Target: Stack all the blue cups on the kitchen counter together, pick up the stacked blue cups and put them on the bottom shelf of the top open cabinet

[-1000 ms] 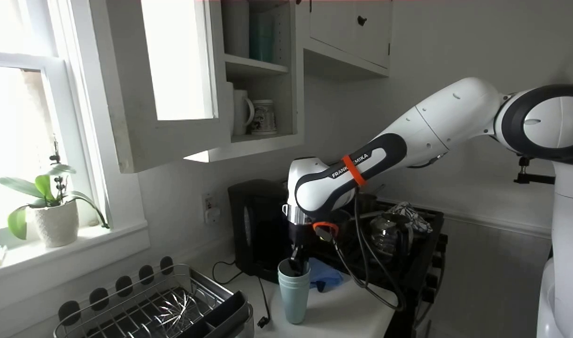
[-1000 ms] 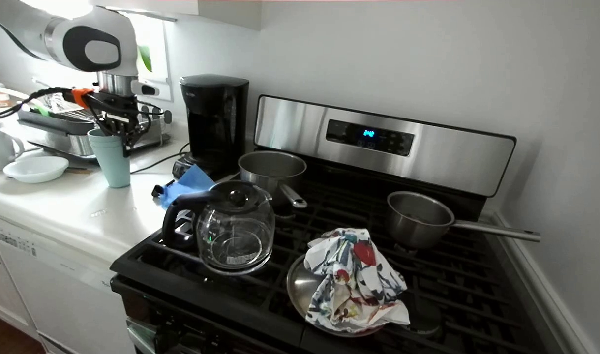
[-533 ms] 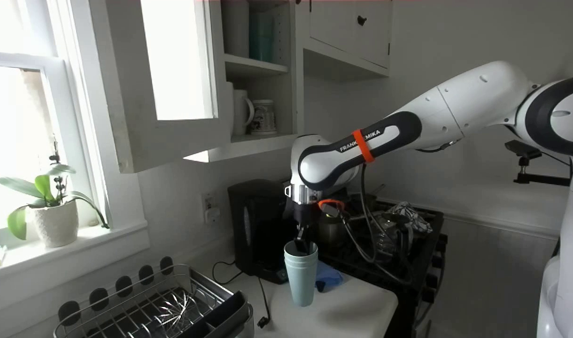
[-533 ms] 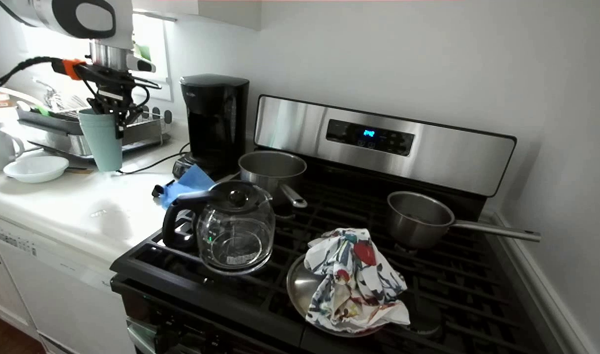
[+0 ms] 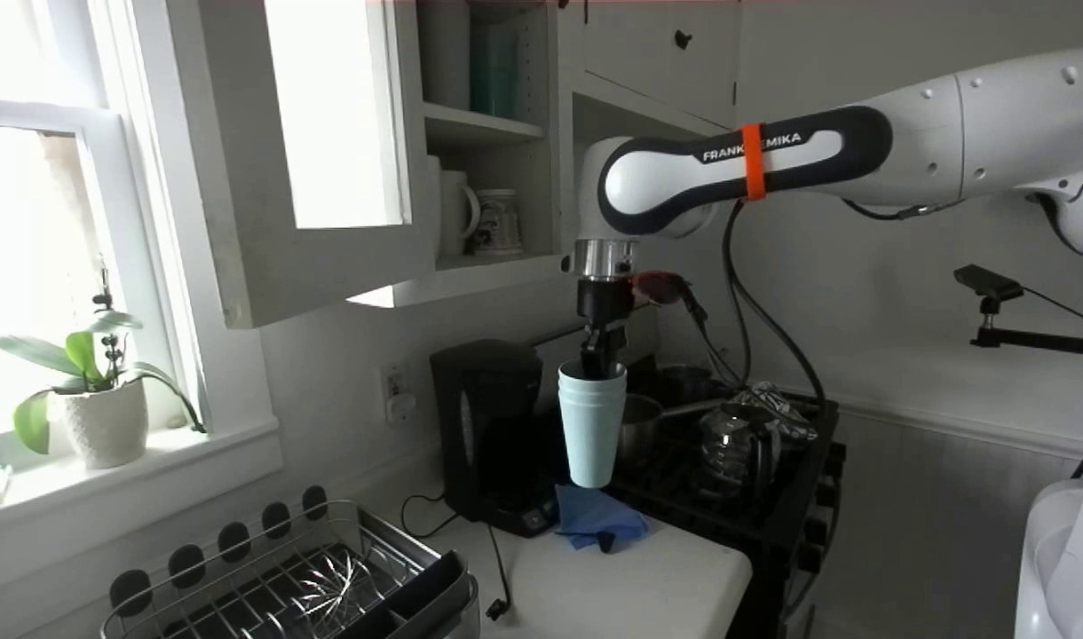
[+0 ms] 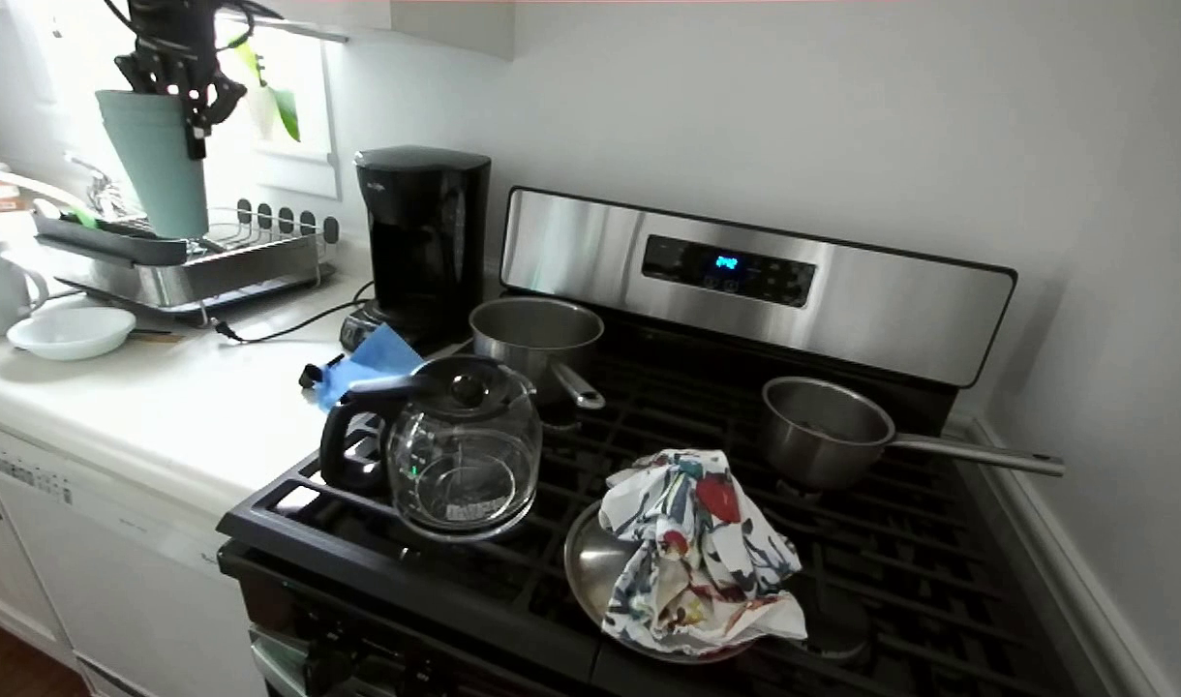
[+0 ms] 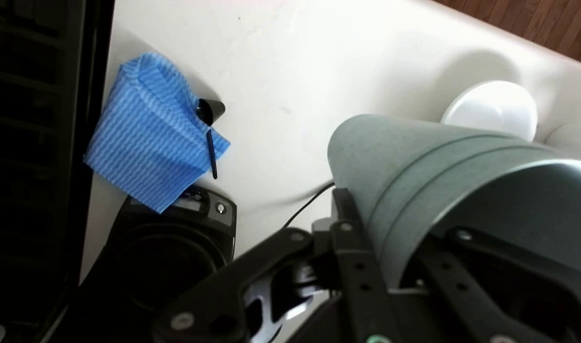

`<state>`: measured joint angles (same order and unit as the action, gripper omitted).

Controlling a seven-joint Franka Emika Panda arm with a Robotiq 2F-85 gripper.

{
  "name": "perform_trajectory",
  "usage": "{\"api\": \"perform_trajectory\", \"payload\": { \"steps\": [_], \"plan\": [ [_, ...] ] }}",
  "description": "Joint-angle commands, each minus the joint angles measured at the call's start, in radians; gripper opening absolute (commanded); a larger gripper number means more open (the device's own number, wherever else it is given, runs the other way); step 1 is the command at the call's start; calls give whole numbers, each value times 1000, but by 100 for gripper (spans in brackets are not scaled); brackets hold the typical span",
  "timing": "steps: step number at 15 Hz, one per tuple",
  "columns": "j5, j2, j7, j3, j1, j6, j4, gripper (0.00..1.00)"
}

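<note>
A stack of light blue cups (image 5: 592, 435) hangs nearly upright above the counter (image 5: 630, 581). It also shows in an exterior view (image 6: 157, 169) and the wrist view (image 7: 414, 162). My gripper (image 5: 600, 359) is shut on the stack's rim, one finger inside the top cup and one outside, as the wrist view (image 7: 388, 233) shows. The open cabinet (image 5: 566, 177) is up and to the left of the stack in that exterior view. Its bottom shelf (image 5: 470, 260) holds a white mug (image 5: 455, 209) and a patterned mug (image 5: 499, 222). The shelf's left part is hidden by the open door (image 5: 328, 266).
A dish rack (image 5: 417, 541) stands on the counter. A coffee maker (image 5: 493, 435) stands behind the stack, with a blue cloth (image 5: 599, 515) near it. A glass carafe (image 6: 465, 465) and pots (image 6: 537, 329) stand on the stove. A white bowl (image 6: 73, 334) sits on the counter.
My gripper has risen from the counter with the cup stack held in it. In an exterior view the stack has also moved somewhat to the right, and the arm has lifted.
</note>
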<state>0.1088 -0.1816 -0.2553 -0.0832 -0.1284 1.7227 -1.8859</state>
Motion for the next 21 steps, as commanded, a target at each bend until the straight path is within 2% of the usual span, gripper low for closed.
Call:
{"api": "perform_trajectory", "payload": {
  "steps": [1, 2, 6, 7, 10, 15, 21],
  "plan": [
    [3, -57, -52, 13, 4, -61, 72, 2],
    [0, -32, -19, 4, 1, -31, 39, 9],
    [-1, -56, -31, 9, 1, -45, 62, 9],
    [-1, -54, -31, 9, 1, -45, 61, 2],
    [-16, -85, -35, 14, 7, -27, 106, 2],
    [-11, -131, 6, 47, 31, -68, 260, 2],
    [-6, -87, 171, 48, 60, -31, 441, 2]
  ]
}}
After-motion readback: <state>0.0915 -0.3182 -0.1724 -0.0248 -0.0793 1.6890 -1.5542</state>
